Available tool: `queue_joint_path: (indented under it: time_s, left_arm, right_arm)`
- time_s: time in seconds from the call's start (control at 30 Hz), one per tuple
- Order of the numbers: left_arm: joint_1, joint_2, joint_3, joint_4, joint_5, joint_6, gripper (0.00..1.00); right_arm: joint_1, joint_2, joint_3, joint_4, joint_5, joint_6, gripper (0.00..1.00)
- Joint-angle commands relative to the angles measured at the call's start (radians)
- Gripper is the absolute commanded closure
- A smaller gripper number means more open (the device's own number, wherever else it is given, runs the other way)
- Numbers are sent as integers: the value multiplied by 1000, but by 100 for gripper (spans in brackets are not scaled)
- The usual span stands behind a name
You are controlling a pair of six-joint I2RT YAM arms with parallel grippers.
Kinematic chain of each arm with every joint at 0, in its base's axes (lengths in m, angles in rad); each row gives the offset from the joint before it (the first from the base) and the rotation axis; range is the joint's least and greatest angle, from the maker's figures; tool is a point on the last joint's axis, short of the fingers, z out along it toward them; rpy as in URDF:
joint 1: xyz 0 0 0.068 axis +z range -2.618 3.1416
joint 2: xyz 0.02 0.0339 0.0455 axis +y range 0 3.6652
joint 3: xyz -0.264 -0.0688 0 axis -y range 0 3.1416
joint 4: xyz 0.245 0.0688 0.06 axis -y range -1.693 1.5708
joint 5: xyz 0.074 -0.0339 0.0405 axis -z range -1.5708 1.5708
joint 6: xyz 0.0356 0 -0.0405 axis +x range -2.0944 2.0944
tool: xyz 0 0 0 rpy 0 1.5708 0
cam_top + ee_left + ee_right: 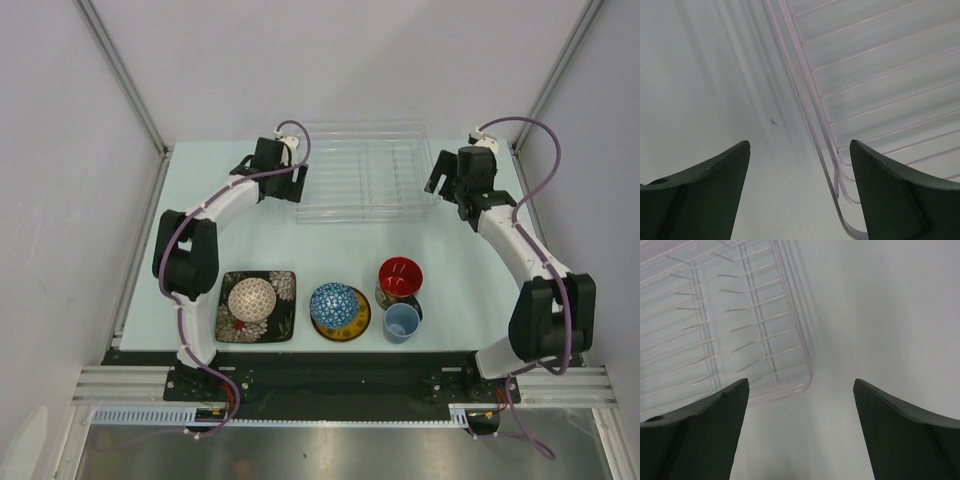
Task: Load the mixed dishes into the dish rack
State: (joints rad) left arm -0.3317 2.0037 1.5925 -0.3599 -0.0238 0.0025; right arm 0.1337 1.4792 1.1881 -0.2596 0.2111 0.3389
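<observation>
- Left claw (800, 150): spread, empty, straddling the rack (815, 135) edge just below it, probably to steady or shift it.
- Right claw (800, 385): spread, empty; the rack corner lay just ahead-left.
- Dishes (334, 304): not yet loaded, well behind both claws.

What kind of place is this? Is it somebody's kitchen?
Probably a robot test booth, not a kitchen: two robot arms bolted to a white table, plain white walls around it, and dishes lined up near a clear dish rack.
</observation>
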Motion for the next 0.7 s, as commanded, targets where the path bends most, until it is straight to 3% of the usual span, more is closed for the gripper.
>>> queue_joint_path:
  time_s: [0.0, 0.27, 0.67]
  left_arm:
    - [-6, -43, -42, 53, -19, 30, 14]
    - [-3, -72, -127, 85, -31, 42, 14]
    - [45, -166, -245, 116, -44, 70, 14]
  right_arm:
    - [-3, 95, 87, 51, 8, -27, 10]
    - [-2, 259, 139, 30, -10, -29, 9]
    - [118, 201, 16, 26, -4, 12, 14]
